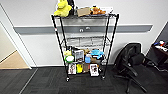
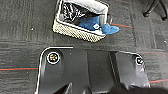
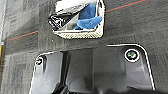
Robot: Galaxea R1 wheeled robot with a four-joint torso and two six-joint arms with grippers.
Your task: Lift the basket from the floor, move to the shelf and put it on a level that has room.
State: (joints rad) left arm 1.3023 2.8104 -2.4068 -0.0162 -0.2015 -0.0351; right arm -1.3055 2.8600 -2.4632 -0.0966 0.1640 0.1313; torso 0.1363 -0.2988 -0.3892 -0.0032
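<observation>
On the floor, below both wrists, the basket sits on dark carpet holding blue cloth and a black bag; whether either gripper is spread or closed I cannot tell; beyond, the shelf stands against the wall, an office chair beside it

Ahead of me the shelf stands on the floor, against the wall. A plush and a cardboard box sit on its top tier. A chair stands to the shelf's right, a doorway to its left. Below my wrists the basket rests on the floor with cloth lying in it.
</observation>
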